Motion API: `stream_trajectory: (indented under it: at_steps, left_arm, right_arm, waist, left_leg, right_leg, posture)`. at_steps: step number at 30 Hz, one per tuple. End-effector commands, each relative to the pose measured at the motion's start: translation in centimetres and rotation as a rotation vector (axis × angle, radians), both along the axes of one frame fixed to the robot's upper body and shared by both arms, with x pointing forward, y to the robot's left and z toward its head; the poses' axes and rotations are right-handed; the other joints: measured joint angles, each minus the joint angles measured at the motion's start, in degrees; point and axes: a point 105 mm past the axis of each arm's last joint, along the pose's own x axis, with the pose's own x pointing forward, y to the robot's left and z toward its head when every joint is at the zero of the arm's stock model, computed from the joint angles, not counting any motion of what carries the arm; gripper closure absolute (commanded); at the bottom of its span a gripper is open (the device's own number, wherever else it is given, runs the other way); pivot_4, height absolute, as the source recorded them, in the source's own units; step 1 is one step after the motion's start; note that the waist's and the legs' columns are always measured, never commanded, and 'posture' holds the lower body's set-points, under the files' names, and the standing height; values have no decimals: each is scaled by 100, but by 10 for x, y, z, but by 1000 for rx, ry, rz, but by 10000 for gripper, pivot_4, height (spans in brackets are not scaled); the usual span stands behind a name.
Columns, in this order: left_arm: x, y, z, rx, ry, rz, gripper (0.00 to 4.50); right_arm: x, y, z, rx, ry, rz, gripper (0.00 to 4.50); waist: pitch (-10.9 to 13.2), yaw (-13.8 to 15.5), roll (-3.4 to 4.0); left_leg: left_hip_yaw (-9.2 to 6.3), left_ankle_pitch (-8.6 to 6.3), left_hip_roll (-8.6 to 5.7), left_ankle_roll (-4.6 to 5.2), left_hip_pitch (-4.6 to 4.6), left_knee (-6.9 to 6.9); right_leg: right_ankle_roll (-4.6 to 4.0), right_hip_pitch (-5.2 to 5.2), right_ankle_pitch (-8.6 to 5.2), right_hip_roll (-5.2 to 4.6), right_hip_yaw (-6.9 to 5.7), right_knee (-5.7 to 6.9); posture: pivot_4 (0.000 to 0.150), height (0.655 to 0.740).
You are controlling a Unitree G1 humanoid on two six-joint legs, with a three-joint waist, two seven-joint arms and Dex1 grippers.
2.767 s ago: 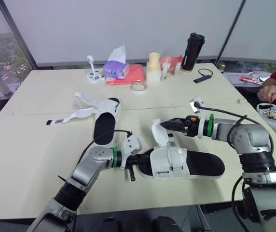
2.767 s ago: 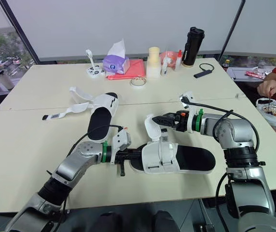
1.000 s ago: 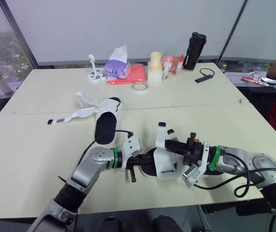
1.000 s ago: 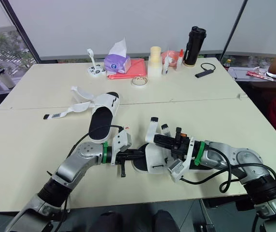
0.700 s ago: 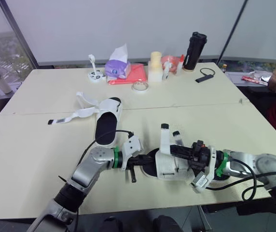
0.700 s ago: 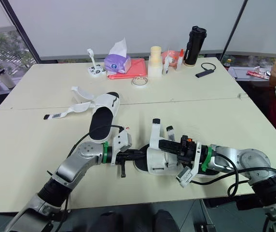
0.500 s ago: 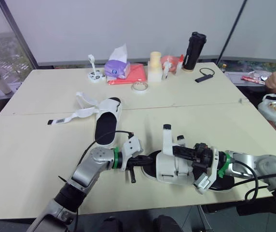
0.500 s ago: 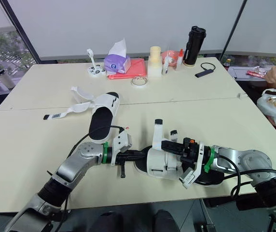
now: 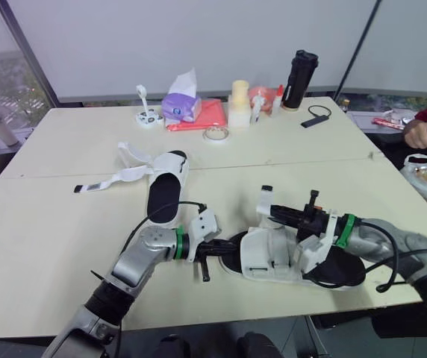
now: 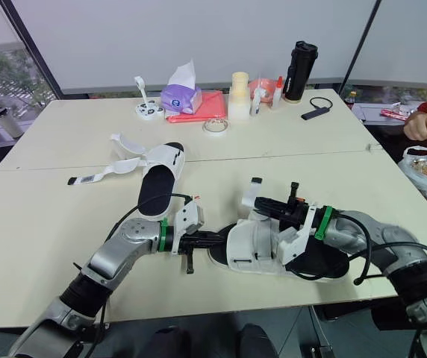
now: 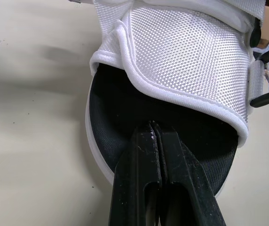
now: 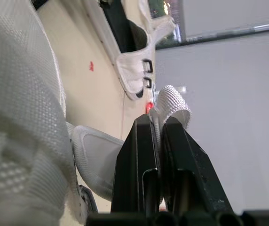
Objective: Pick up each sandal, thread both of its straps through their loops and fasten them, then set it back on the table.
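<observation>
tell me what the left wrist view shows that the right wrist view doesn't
Left wrist view: the left jaws, closed together over the near sandal's black footbed, and a black rectangular plastic loop at its side.
Right wrist view: the right jaws shut on a white woven strap end, and farther off the second white sandal with its two black loops.
Both: the near sandal's white mesh upper and the beige table top.

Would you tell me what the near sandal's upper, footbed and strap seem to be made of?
Upper: white woven fabric, matte, with a visible basket-weave texture. Footbed: black, smooth and matte, probably foam or rubber. Strap: white webbing with a coarse ribbed weave.
</observation>
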Motion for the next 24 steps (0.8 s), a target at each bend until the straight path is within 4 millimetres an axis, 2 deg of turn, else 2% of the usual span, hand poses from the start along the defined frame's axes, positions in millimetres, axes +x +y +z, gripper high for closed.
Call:
stream_trajectory:
  at_steps: [1, 6, 9, 15, 16, 19, 22, 23, 24]
  left_arm:
    - [-8, 5, -25, 56, 123, 6, 45000]
    - [-6, 5, -25, 63, 122, 9, 45000]
    - [-7, 6, -27, 65, 125, 12, 45000]
    - [-7, 7, -28, 65, 128, 23, 45000]
    - [-7, 7, -28, 67, 128, 24, 45000]
    - [-7, 9, -29, 69, 128, 27, 45000]
    - [-6, 10, -30, 76, 124, 29, 45000]
    - [-5, 10, -30, 78, 122, 30, 45000]
    - [-4, 10, -30, 79, 120, 31, 45000]
  right_arm:
    - [-8, 6, 35, -82, -295, 145, 44637]
    - [-1, -2, 30, -70, -291, 153, 44637]
    - [1, 0, 29, -46, -264, 153, 34811]
    - [-19, 5, 37, -17, -328, 254, 4360]
    - [-23, 5, 39, -14, -334, 269, 501]
    - [-29, 1, 41, -5, -328, 275, 501]
    - [-38, -8, 35, -16, -287, 255, 501]
    - [-35, -14, 33, -2, -261, 210, 501]
    - [-25, -22, 38, 64, -236, 108, 501]
  waist:
    - [0, 14, 0]
    - [-1, 6, 1]
    - [-1, -7, 2]
    - [-3, -5, 1]
    - [-3, -6, 2]
    - [-3, -11, 2]
    - [-4, -7, 2]
    - [-5, -7, 2]
    - [-5, -11, 1]
  left_leg:
    - [0, 0, -1, 0, -2, 0]
    - [12, 3, -2, -6, -7, -4]
    - [16, 4, -2, -7, -7, -2]
    - [13, 4, -1, -6, 4, -5]
    - [13, 4, -1, -6, 4, -5]
    - [13, 3, -1, -6, 5, -5]
    - [13, 4, -1, -6, 9, -5]
    - [13, 3, -1, -6, 10, -5]
    - [14, 3, -1, -6, 12, -5]
  right_leg:
    - [0, -3, 0, 1, -2, 1]
    - [-1, -7, -1, 2, -3, 0]
    - [-1, -6, -1, 0, 1, 1]
    - [0, 3, -1, 2, 1, 2]
    - [0, 3, -1, 2, 1, 2]
    - [0, 4, -1, 2, 1, 3]
    - [-1, 7, -1, 2, 2, 5]
    - [-1, 8, -1, 2, 2, 5]
    - [-1, 10, -1, 2, 2, 5]
  posture:
    - [1500, 7400]
    - [1500, 7400]
    - [1500, 7400]
    - [1500, 7400]
    - [1500, 7400]
    - [1500, 7400]
    - [1500, 7400]
    - [1500, 7400]
    - [1500, 7400]
